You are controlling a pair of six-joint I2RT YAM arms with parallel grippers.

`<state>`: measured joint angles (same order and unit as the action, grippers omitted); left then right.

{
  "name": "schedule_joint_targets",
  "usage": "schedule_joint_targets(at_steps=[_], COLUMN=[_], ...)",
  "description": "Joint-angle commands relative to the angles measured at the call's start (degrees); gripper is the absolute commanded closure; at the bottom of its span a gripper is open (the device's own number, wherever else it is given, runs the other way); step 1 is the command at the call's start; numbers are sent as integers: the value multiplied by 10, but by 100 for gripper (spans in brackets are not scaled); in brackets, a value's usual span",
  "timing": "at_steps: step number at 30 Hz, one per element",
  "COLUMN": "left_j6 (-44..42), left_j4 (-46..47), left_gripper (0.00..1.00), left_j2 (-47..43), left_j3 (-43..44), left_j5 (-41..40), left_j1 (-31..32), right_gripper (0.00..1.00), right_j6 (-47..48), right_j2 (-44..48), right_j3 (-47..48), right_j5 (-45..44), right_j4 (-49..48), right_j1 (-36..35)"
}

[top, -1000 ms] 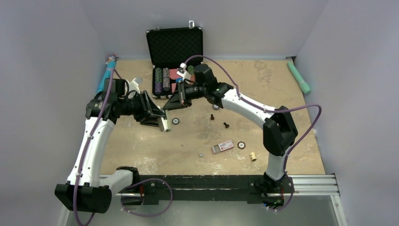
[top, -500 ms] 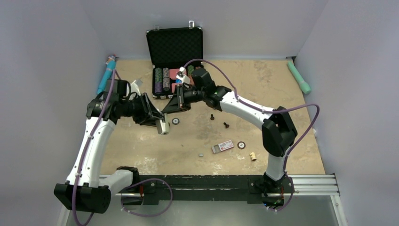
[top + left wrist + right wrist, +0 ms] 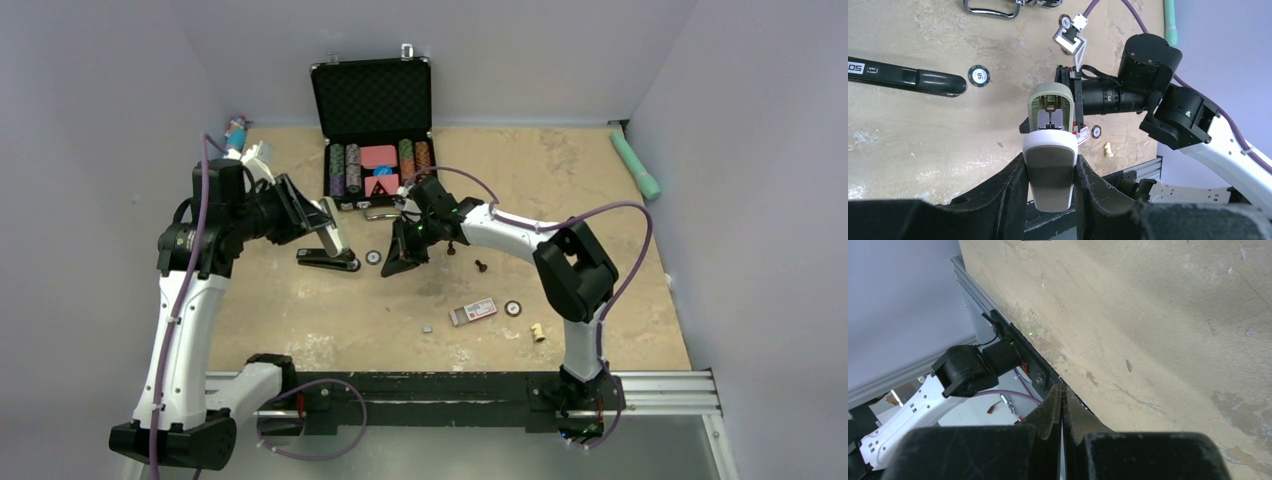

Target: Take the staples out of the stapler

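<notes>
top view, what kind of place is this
Probably a robot lab test cell: a worn tan tabletop boxed in by plain grey wall panels, two white-and-black robot arms bolted to an aluminium rail at its near edge, and props like an open black poker-chip case.

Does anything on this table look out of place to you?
A poker chip lies loose beside the stapler, and a second chip lies by the red-and-white box, though most of the other chips sit in rows in the open case. Nothing looks broken.
</notes>
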<state>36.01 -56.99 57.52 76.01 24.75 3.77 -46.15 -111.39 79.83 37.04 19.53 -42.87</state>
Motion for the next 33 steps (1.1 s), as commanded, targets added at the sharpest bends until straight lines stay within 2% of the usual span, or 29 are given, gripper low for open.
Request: schedule_joint_targets(at_steps=[1, 6, 9, 12, 21, 28, 33], left_j6=[13, 7, -6, -14, -13, -32, -21], left_j4=[43, 38, 22, 19, 16, -34, -88], left_gripper=[100, 100, 100, 100, 100, 100, 100], left_j2=[5, 16, 21, 14, -11, -13, -18], left_j3=[7, 0, -8, -37, -88, -128, -148], left_j5=[-5, -2, 5, 17, 10, -73, -214], left_j1=[-2, -1, 0, 1, 1, 0, -1], right_gripper=[100, 100, 100, 100, 100, 100, 100], right_j6=[21, 30, 52, 71, 79, 99, 110], right_j2=[19, 30, 40, 44, 50, 57, 79], right_j3=[4, -3, 27, 57, 70, 81, 55], right_j5=[12, 26, 12, -1, 8, -2, 4], right_j4=[1, -8, 14, 44, 46, 59, 50], right_j1=[-2, -1, 2, 13, 29, 29, 28])
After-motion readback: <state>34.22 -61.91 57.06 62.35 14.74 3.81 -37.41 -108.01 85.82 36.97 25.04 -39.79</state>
